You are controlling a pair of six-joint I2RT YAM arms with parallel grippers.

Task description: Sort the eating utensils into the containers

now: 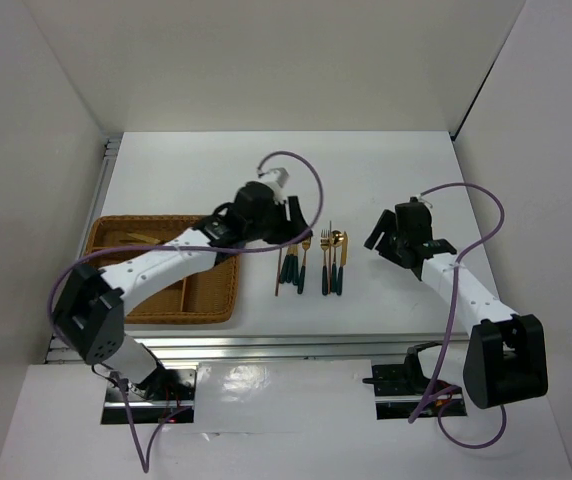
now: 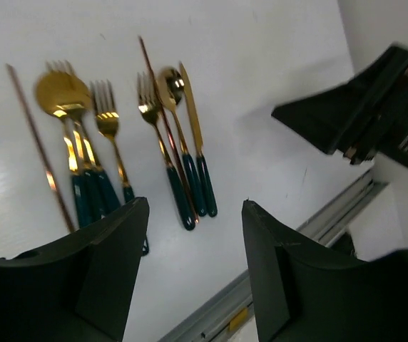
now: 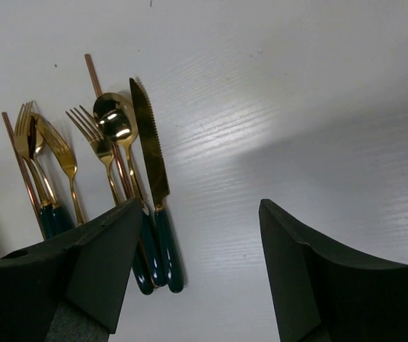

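Lying in two bunches at the middle of the counter, the eating utensils point gold heads at the far edge and green handles at the near edge. The left gripper, spread and empty, hovers just past the left bunch's heads. It is nearer than the right gripper, also spread and empty, off toward the right edge. The wicker tray sits by the left edge, partly under the left arm.
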